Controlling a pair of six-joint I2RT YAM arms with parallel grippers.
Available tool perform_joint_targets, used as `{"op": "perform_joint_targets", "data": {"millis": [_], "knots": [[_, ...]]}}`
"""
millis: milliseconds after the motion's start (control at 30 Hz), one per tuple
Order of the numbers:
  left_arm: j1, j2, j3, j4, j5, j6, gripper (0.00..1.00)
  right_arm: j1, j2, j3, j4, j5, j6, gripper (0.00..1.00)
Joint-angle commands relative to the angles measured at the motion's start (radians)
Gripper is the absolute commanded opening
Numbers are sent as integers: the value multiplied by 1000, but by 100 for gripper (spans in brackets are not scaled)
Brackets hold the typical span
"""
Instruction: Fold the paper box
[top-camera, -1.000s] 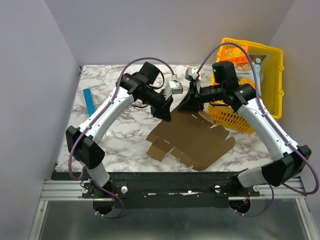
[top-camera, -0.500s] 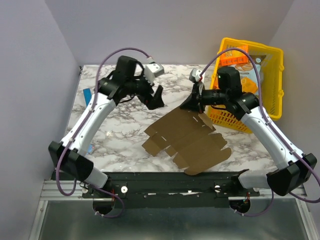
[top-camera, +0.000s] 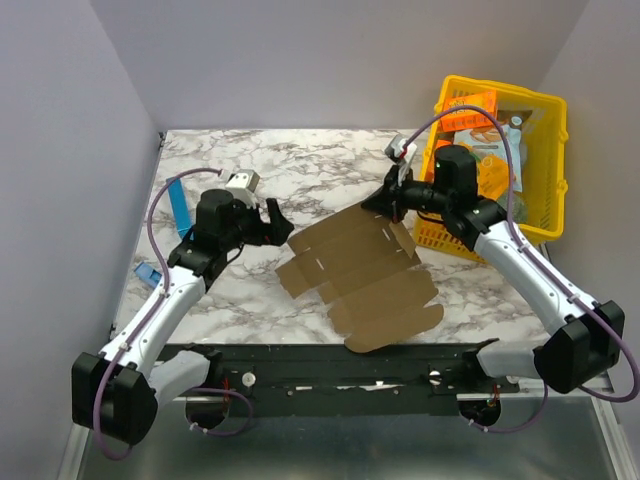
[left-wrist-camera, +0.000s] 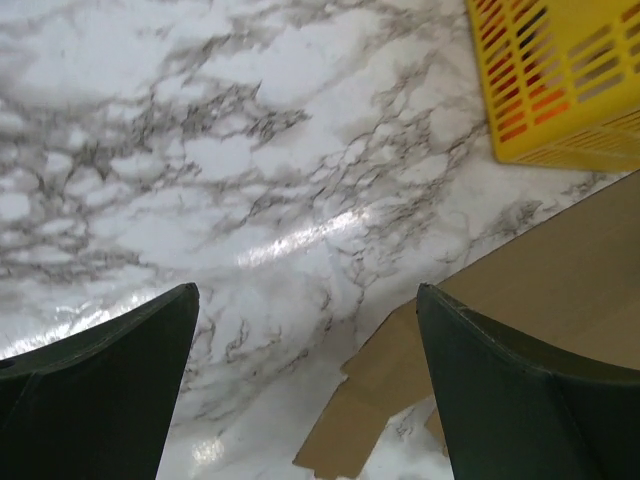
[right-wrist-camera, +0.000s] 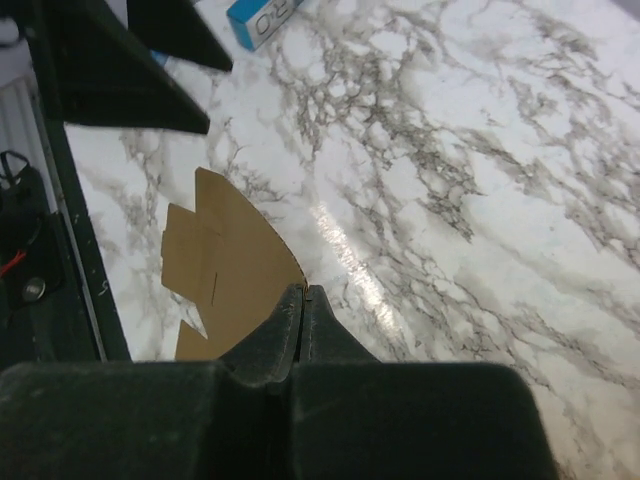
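- Left arm (top-camera: 165, 300) has pulled back to the near left since the earlier frame, away from the paper box (top-camera: 355, 275).
- Left jaws: spread wide, holding nothing; fingers (left-wrist-camera: 100, 390) frame bare counter (top-camera: 300, 170).
- Paper box (flat brown die-cut sheet) lies just right of the left jaws, not touching them.
- Right jaws: pressed together, pinching the sheet's far edge (right-wrist-camera: 225, 270).
- Yellow basket (top-camera: 545, 130) stands just right of the right jaws.

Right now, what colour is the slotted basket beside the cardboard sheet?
The basket is bright yellow, clearest in the top external view.
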Motion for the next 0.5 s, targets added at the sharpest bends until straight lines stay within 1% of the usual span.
{"op": "perform_joint_targets", "data": {"millis": [0, 33, 133, 200, 267, 367, 400, 467], "knots": [[16, -72, -142, 180, -71, -188, 99, -58, 25, -19, 162, 29, 62, 1], [16, -93, -180, 199, -74, -193, 99, -68, 28, -25, 176, 21, 69, 1], [18, -120, -225, 191, -108, -188, 99, -83, 34, -53, 217, 4, 87, 1], [19, -124, -243, 198, -94, -196, 99, -88, 35, -77, 241, 4, 102, 1], [19, -124, -286, 249, -59, -208, 99, -89, 42, -94, 281, 3, 110, 1], [18, -104, -334, 290, -71, -214, 99, -91, 40, -127, 329, -8, 113, 1], [19, -95, -343, 302, -80, -205, 99, -92, 39, -133, 341, -12, 143, 1], [21, -55, -374, 344, -85, -197, 99, -94, 34, -145, 350, -11, 148, 1]]}}
